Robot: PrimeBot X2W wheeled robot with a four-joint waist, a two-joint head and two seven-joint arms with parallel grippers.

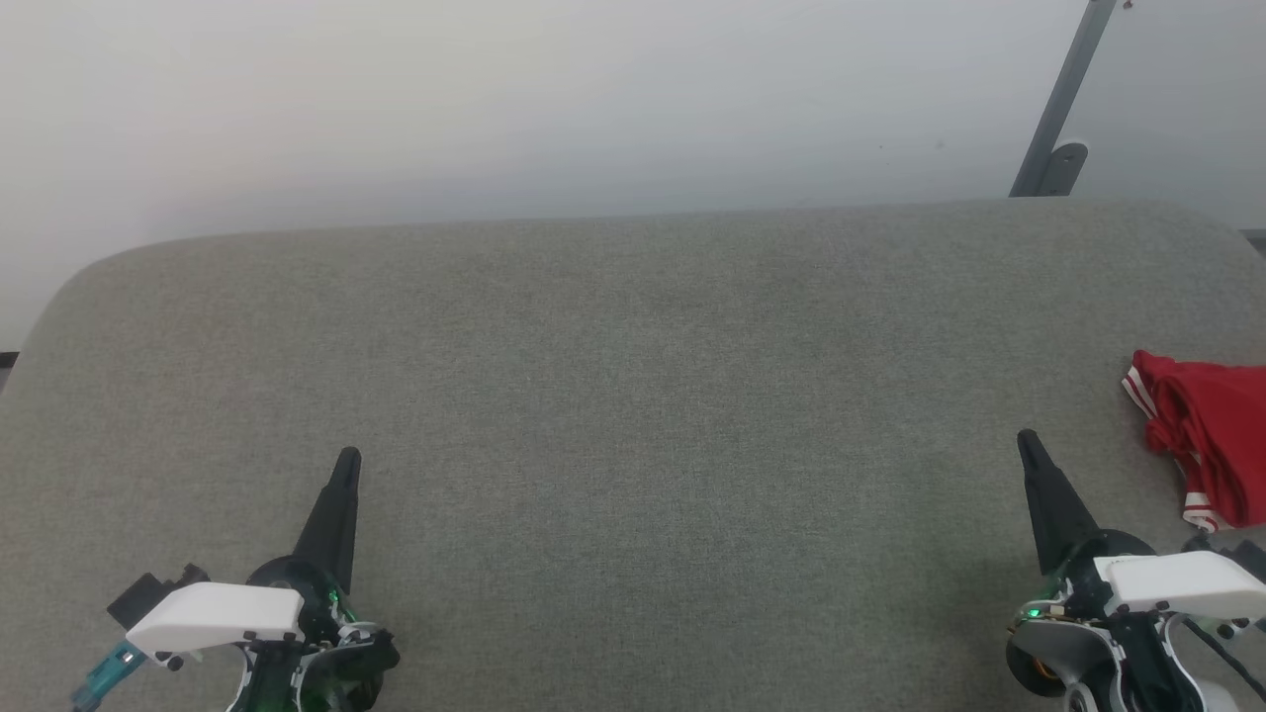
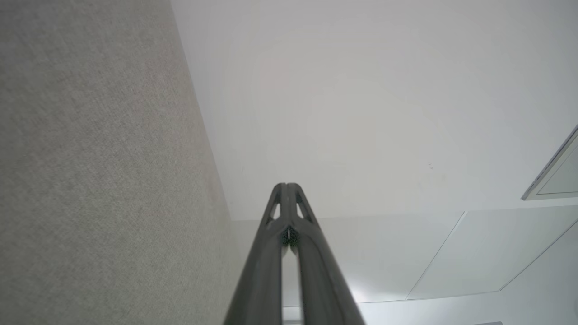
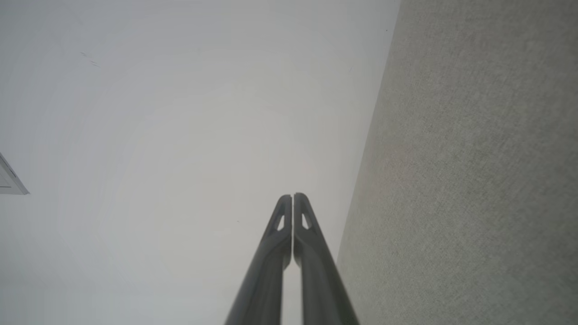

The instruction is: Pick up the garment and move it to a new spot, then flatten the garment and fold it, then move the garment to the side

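- Nearest, lower left of head view: left claw [image 1: 346, 463], dark fingers pressed together, nothing between them. White wrist housing wholly in view, arm below it cut off by the bottom edge.
- Lower right of head view: right claw [image 1: 1029, 445], fingers likewise together and empty. Wrist cut off at the bottom and right edges.
- Left wrist view: same left claw [image 2: 286, 187], tips closed on each other, grey fabric along one side, pale surfaces beyond.
- Right wrist view: right claw [image 3: 293, 197], tips meeting, hairline seam between the fingers, grey fabric on the other side.
- Just beyond and to the right of the right claw: garment [image 1: 1212, 435], crumpled red heap with white stripe trim, lying on the bench [image 1: 633, 396]. Cut off by the right edge of the head view; full shape lost in the folds. Clear of the claw's fingers; contact with the wrist housing below it impossible to judge.
- Between the two claws and beyond: bare grey fabric of the bench, far corners rounded.
- Farthest: plain pale wall [image 1: 495, 99]; grey slanted strut [image 1: 1063, 99] at upper right, foot behind the bench edge, top cut off.
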